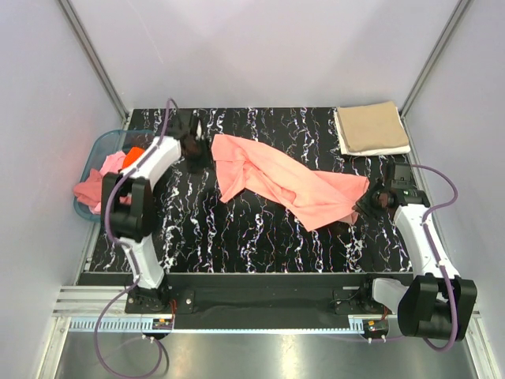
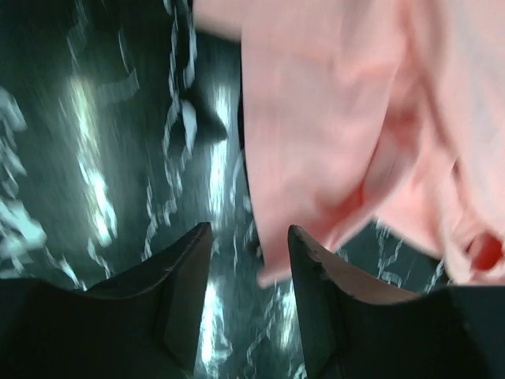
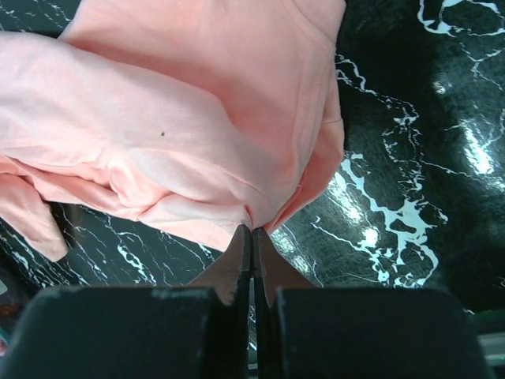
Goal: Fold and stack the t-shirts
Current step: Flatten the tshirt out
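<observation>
Black, white-veined table (image 1: 237,237) filled the floor of a booth with pale walls (image 1: 260,47), and across its middle sprawled the salmon-pink t-shirt (image 1: 284,180), unfolded and rumpled, running from the far left down toward the right side. In the far right corner lay the tan t-shirt (image 1: 372,128), folded into a neat rectangle, near the salmon one but apart from it. At the table's left edge stood the teal basket (image 1: 88,162), with a light pink t-shirt (image 1: 95,189) spilling over its rim and an orange t-shirt (image 1: 132,152) partly hidden behind the left arm. The left gripper (image 1: 197,148) hung at the spread shirt's far-left end. In its blurred wrist view the fingers (image 2: 189,268) stood well apart with bare table between them, and the shirt's edge hung just beside the right finger; whether it touched could not be told. The right gripper (image 1: 372,197) sat at the shirt's right end, its jaws pressed together on a fold of the hem.
</observation>
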### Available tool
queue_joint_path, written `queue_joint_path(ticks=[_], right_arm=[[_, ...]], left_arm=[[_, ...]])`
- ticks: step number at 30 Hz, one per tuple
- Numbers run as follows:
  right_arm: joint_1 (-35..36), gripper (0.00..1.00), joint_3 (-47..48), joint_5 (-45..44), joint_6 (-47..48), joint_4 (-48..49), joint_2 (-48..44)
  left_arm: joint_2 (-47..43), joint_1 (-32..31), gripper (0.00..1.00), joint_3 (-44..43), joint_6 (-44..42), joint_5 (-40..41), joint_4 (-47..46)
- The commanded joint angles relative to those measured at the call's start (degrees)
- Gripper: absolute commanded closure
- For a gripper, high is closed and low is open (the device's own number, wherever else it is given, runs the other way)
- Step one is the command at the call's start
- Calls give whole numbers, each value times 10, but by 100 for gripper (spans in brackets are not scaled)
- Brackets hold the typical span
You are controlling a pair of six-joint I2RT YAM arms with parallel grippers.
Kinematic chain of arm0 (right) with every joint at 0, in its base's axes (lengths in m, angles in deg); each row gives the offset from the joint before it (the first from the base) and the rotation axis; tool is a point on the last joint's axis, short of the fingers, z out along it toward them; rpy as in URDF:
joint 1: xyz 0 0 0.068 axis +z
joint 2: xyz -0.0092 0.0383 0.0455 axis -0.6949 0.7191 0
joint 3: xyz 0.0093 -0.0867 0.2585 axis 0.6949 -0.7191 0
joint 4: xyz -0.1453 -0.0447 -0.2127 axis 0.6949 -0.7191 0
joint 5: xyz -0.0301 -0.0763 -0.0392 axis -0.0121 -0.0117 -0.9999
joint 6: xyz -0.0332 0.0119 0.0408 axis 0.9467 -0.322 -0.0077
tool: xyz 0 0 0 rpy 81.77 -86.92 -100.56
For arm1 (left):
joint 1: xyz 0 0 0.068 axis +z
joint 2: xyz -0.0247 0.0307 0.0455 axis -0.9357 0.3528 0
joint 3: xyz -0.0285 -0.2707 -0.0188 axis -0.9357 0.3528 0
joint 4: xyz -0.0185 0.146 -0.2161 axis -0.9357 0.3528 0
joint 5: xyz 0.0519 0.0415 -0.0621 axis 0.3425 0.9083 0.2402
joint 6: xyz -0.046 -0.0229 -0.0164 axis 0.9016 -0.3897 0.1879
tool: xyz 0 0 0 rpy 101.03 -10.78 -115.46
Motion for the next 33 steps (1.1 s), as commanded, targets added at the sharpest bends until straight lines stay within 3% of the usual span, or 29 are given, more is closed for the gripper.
queue_joint_path(ticks=[1,6,12,18,22,24,29,33], right_arm=[[-2,100,-2,28,-7,33,-1],[-2,100,-8,50,-4,49,-1],[-2,100,-24,61,-8,59,-12],[-2,100,-36,74,-21,73,-30],[-2,98,-31,76,-24,74,-25],[-2,95,-29,75,-21,72,-25],[-2,68,-22,52,-15,38,-27],[-2,60,-1,12,-22,-26,-20]], left_arm=[[-128,-11,51,147,71,-29,-92],[-161,-10,51,275,154,-143,-199],[-173,-8,45,320,188,-141,-233],[-165,-36,41,310,85,-92,-255],[-140,-58,41,306,68,-86,-257],[-122,-70,42,300,63,-79,-251],[-110,-91,44,289,35,3,-216],[-107,-104,43,270,10,42,-195]])
